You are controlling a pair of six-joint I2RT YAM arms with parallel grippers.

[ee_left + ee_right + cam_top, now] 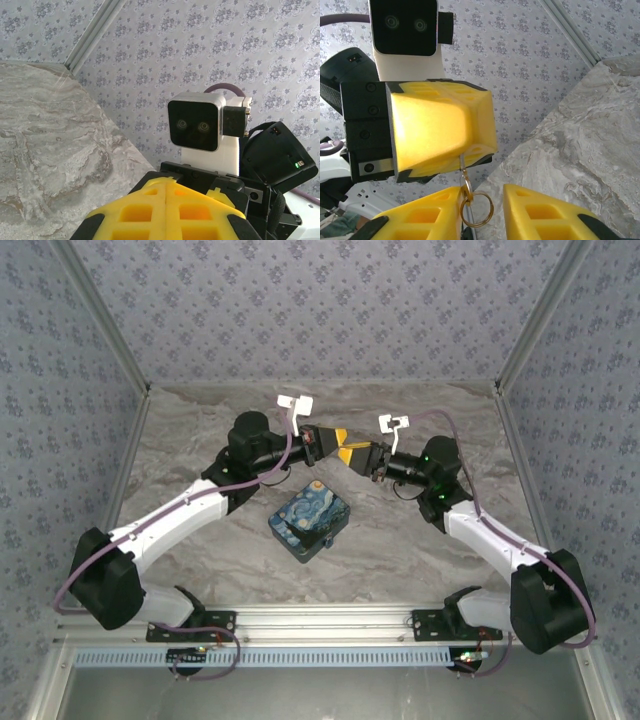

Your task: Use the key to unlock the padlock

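Left gripper (pixel 165 189) at bottom of frame: 2 yellow fingers (pixel 135 214) pressed flat together, seam running up the middle, no gap visible. Nothing seen between them from this angle.

Directly beyond the tips, a black mount, and above it the other arm's wrist camera (pixel 194 121): white housing, black face, 2 lenses looking back this way. Purple cable (pixel 225 89) loops over its top. To its right, a black arm housing (pixel 275 155) with 1 small green light (pixel 298 164).

Marbled table (pixel 45 150) fills the left. Patterned wall (pixel 200 45) behind; a metal frame post (pixel 92 32) runs diagonally at upper left.
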